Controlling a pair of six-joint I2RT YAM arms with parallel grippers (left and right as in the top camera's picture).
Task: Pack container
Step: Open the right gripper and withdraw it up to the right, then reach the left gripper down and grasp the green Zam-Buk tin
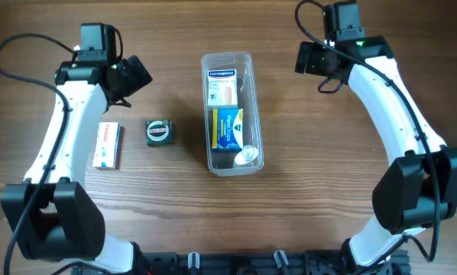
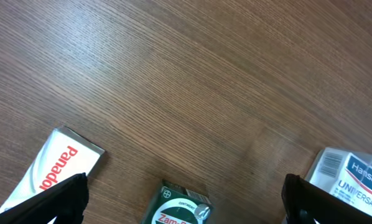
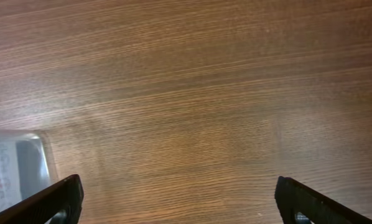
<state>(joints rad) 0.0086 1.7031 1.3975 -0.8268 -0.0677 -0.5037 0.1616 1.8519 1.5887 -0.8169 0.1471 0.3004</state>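
Observation:
The clear plastic container (image 1: 228,114) stands at the table's middle. It holds a white plaster box (image 1: 221,86), a blue-and-yellow box (image 1: 228,127) and a small clear round item (image 1: 247,156). A small green ointment box (image 1: 159,132) and a white Panadol box (image 1: 106,144) lie on the table to its left. My left gripper (image 1: 133,76) is open and empty, raised behind them; in the left wrist view the green box (image 2: 181,208) lies between its fingers (image 2: 186,202), the Panadol box (image 2: 52,171) at left. My right gripper (image 1: 312,59) is open and empty, right of the container's far end (image 3: 15,171).
The table is wood-grain brown. Both white arms reach in from the near corners. Black cables loop at the far left (image 1: 14,57) and far right (image 1: 305,23).

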